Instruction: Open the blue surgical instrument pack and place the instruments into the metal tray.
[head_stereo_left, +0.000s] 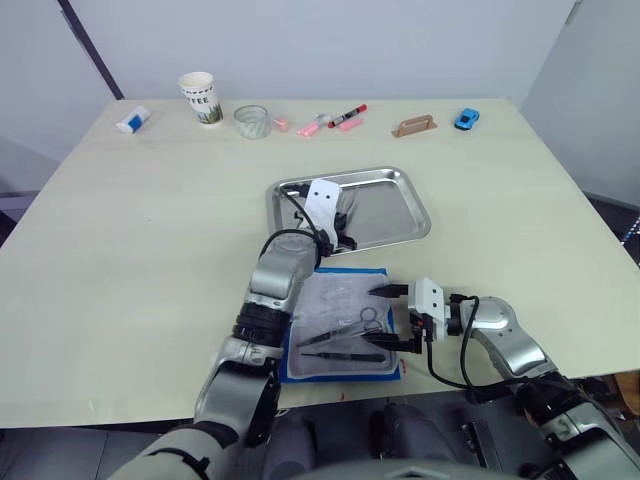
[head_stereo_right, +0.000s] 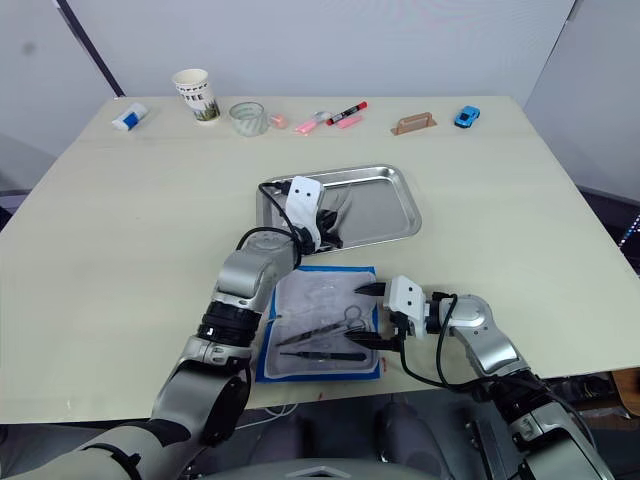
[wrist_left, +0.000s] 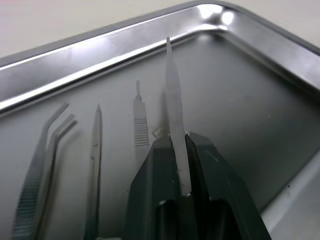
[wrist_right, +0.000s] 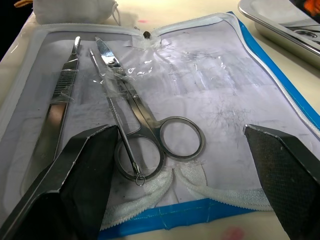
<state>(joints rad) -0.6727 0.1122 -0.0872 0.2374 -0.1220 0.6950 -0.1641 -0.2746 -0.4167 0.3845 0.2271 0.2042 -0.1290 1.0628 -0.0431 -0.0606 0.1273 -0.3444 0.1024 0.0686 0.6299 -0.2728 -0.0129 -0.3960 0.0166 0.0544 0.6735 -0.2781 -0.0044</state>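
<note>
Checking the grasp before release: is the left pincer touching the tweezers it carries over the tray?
Touching. The left wrist view shows the left pincer shut on the tweezers above the metal tray.

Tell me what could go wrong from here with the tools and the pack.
The left gripper pinches the forceps only near one end, over the metal tray; released, it may land across the instruments already there. The open right gripper straddles the scissors in the blue surgical instrument pack; its plastic strap may snag them.

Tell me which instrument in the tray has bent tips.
The angled forceps, farthest from the left pincer; the other instruments lying in the metal tray are straight.
</note>
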